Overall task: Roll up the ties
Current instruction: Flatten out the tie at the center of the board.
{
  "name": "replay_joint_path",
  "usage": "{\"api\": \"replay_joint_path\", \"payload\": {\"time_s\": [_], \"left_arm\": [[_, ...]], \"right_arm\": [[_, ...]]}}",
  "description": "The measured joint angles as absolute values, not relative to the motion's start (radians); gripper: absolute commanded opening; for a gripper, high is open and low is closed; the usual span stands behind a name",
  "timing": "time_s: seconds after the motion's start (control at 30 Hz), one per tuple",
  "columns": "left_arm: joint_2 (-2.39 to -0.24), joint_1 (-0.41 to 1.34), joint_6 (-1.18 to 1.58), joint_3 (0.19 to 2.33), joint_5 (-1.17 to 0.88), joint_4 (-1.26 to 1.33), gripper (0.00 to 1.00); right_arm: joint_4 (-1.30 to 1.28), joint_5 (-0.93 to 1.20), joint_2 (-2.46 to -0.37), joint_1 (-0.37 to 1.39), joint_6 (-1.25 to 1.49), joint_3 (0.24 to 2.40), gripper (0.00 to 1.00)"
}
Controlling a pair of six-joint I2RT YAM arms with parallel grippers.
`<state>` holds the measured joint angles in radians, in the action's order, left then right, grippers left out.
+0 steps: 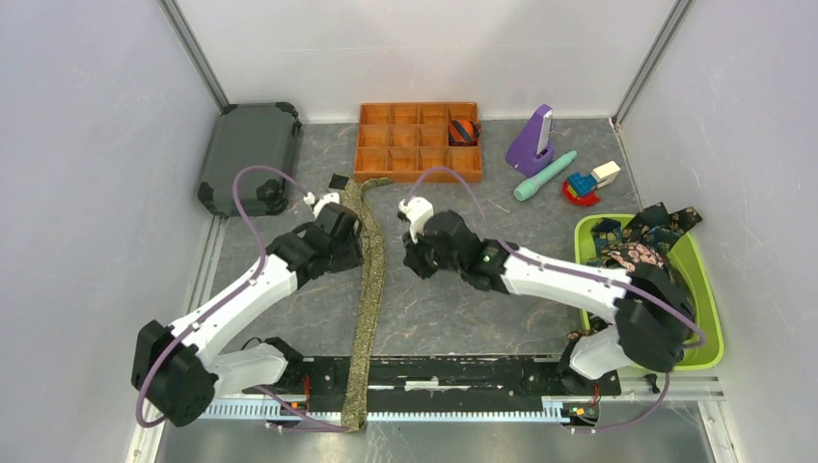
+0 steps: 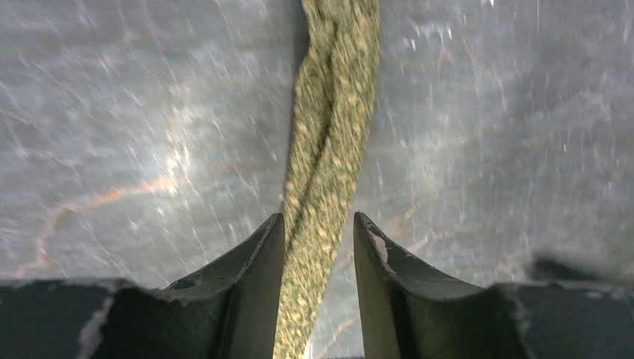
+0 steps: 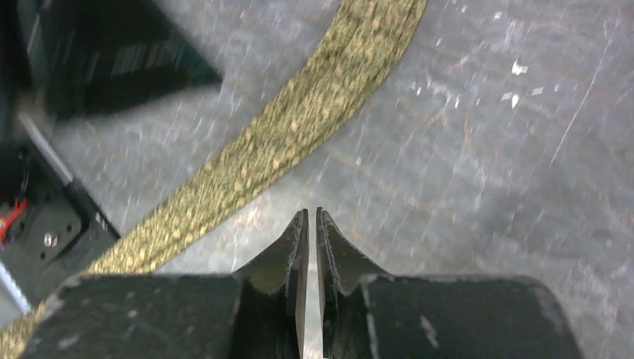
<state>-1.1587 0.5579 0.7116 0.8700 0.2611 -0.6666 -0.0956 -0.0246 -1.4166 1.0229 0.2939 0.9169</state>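
Olive-green tie (image 1: 368, 289) lies stretched in one long line on the grey table (image 1: 482, 299). Its near end drapes over the black base rail (image 1: 463, 371), and its far end curls just at the near-left corner of the orange tray (image 1: 417, 176).

Near-left of that tray, the left gripper (image 2: 319, 224) sits over the tie's far stretch. Its fingers (image 2: 262, 254) are partly spread and straddle the cloth, which is twisted lengthwise there. A sliver of gap shows beside the other finger.

Directly nearward of the tray's middle, the right gripper (image 3: 312, 217) hangs over bare table just to the side of the tie, all but closed on nothing, with only a thin slit between its fingers.

Near-right of the tray and well apart from it, a green bin (image 1: 702, 280) holds a heap of dark patterned ties (image 1: 637, 241).

A rolled orange-and-dark striped tie (image 1: 464, 130) sits in the middle compartment of the tray's right column. A teal stick (image 1: 545, 176) lies just right of the tray, and a dark case (image 1: 249, 149) lies to its left.
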Motion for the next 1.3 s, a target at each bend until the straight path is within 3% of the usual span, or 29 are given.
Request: {"api": "replay_joint_path", "payload": {"time_s": [0.37,0.7,1.0,1.3], "left_arm": [[-1.039,0.886,0.944,0.7,0.27,-0.692,0.4],[-1.034,1.031,1.077,0.572,0.279,-0.616,0.39],[-1.072,1.07,1.127,0.483,0.284,-0.503,0.36],[-1.097,1.075,1.175,0.437,0.316,-0.385,0.33]], "right_arm": [[0.021,0.241,-1.905,0.855,0.329,1.384,0.1],[0.044,0.413,-2.31,0.801,0.368,1.711,0.09],[0.036,0.38,-2.372,0.763,0.381,1.697,0.06],[0.18,0.241,-2.111,0.678,0.408,1.272,0.04]]}}
